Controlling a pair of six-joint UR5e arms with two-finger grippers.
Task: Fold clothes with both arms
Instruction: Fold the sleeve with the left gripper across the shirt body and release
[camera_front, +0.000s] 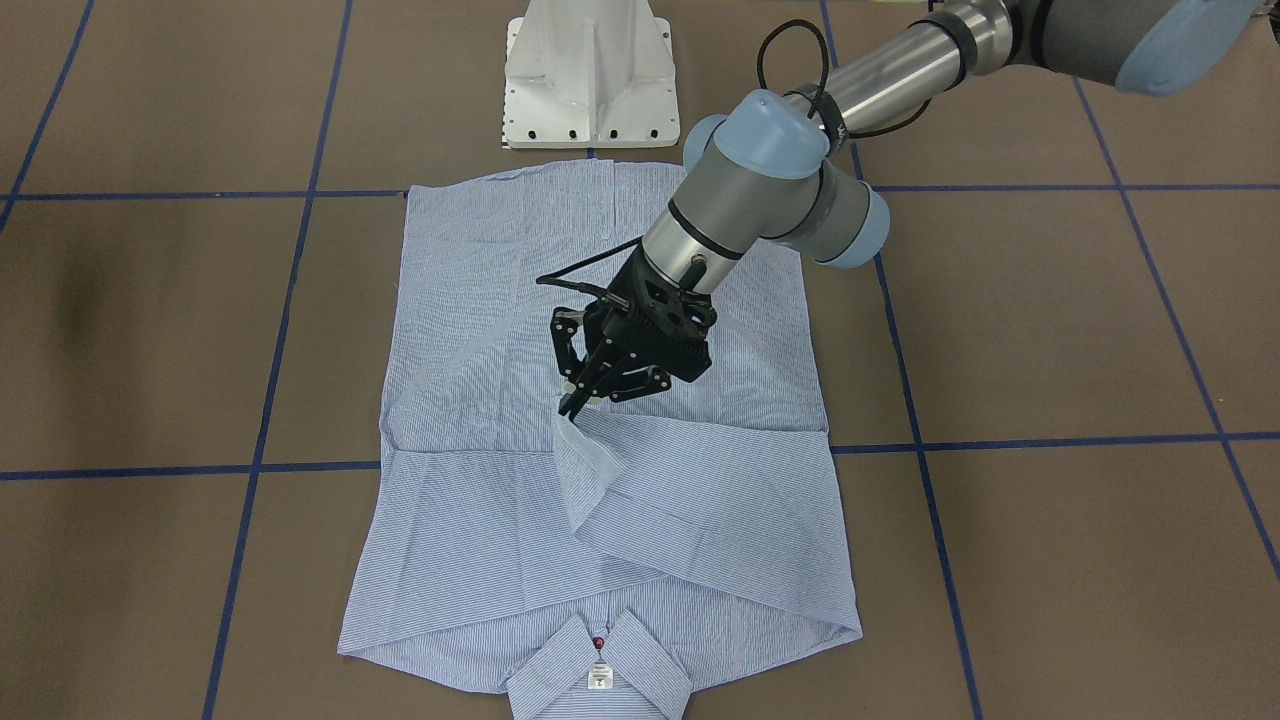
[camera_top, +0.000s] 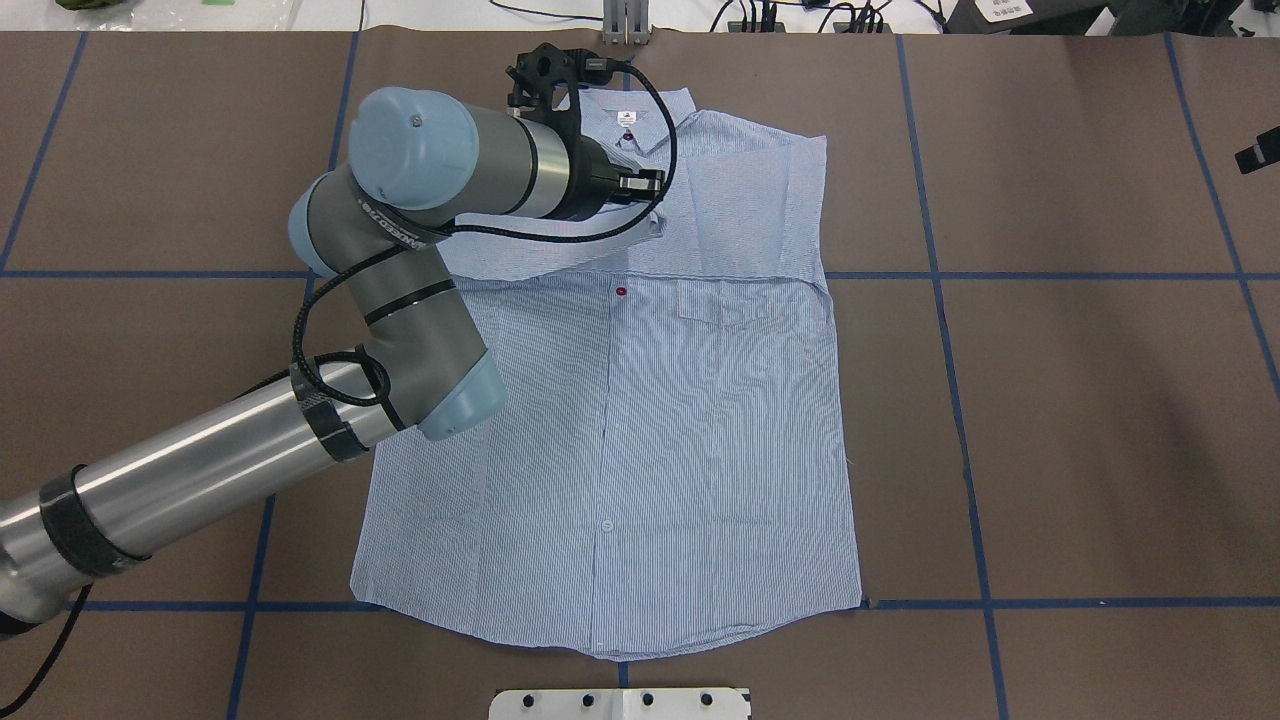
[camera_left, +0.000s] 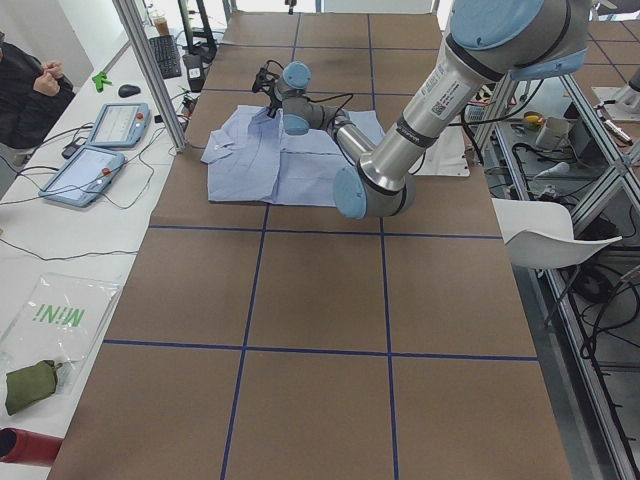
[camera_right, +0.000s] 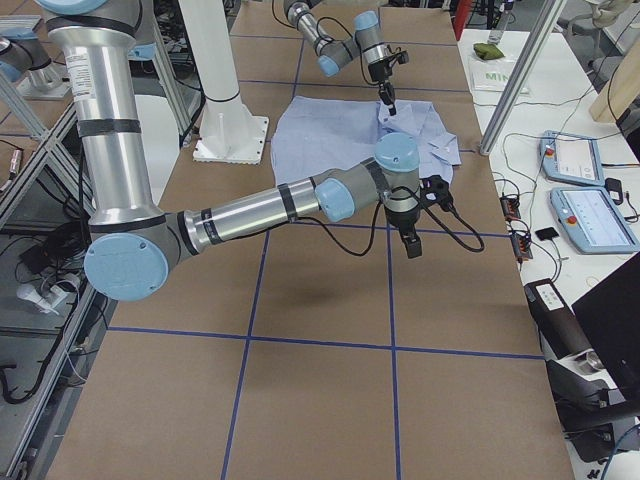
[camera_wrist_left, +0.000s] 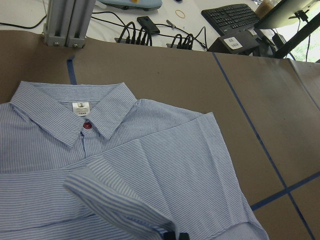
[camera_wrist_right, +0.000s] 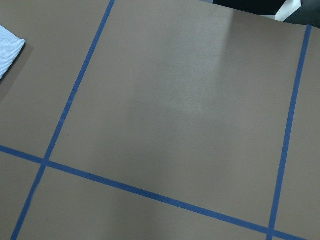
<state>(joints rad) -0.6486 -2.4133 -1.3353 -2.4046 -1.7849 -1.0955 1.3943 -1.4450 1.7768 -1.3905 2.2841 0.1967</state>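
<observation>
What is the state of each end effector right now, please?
Left end effector: closed, holding the shirt sleeve by its cuff.
Right end effector: open.

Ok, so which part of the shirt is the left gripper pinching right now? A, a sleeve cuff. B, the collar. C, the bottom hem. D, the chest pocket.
A: the left gripper is closed on the sleeve cuff, holding it up over the middle of the shirt, well apart from the collar.
</observation>
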